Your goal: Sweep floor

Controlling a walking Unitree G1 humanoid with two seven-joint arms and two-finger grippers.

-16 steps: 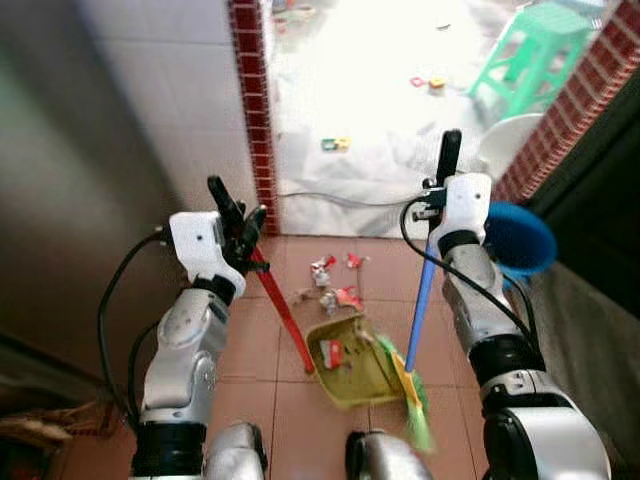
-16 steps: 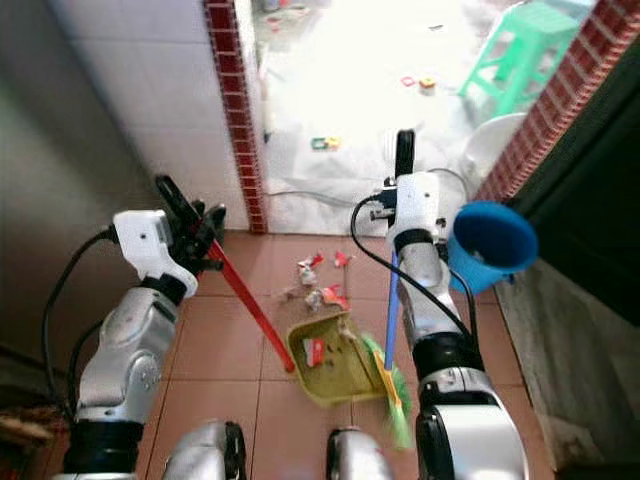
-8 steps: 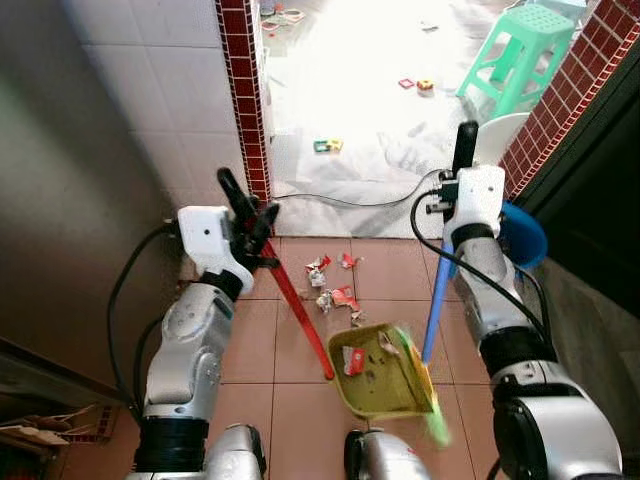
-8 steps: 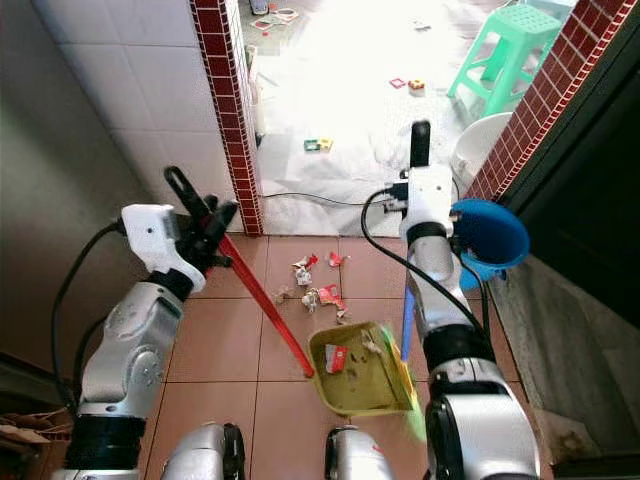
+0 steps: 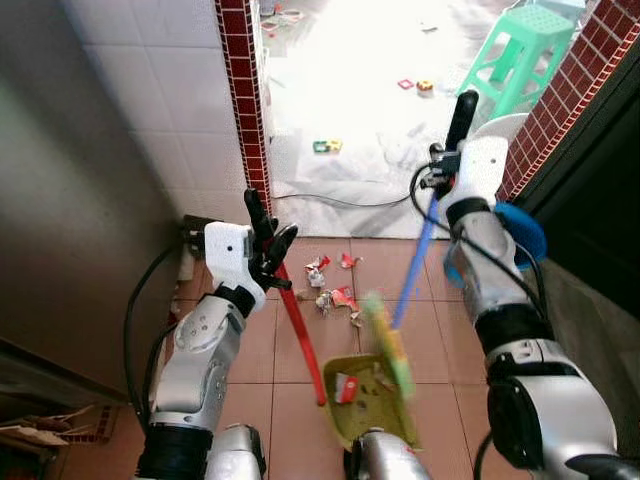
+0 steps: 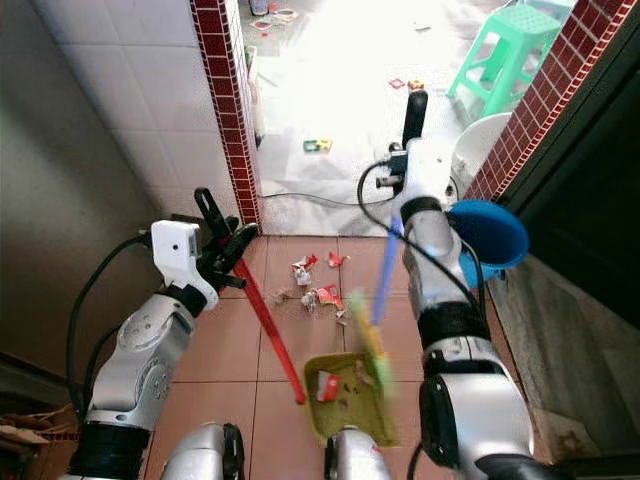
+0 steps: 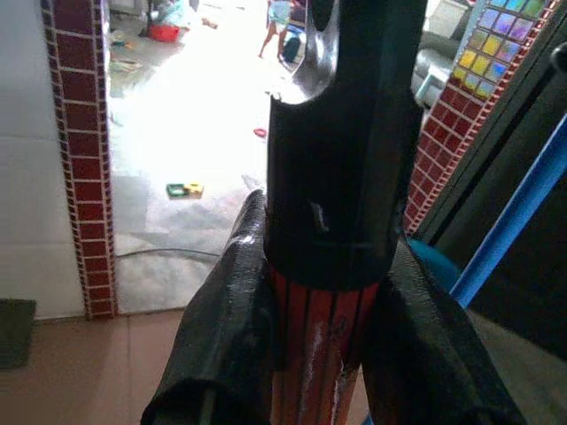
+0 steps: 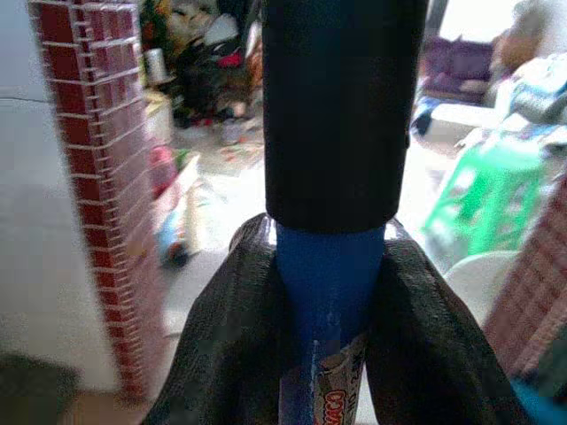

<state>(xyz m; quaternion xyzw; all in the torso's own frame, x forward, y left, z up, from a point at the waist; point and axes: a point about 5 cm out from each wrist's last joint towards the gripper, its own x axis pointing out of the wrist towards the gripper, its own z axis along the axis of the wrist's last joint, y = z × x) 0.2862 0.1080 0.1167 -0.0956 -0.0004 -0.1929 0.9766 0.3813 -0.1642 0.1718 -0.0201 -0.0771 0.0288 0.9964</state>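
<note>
In the yellow dustpan [image 5: 362, 398], one red scrap [image 5: 345, 388].

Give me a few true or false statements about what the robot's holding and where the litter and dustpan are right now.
1. The left gripper clamps a red handle. True.
2. The right gripper holds a green stick. False: it grips the blue broom handle.
3. The yellow-green dustpan holds nothing. False: a red-and-white scrap lies in it.
4. Litter scraps lie on the tiles beyond the dustpan. True.
5. The green stool stands beside the dustpan. False: it stands far off on the bright floor.
</note>
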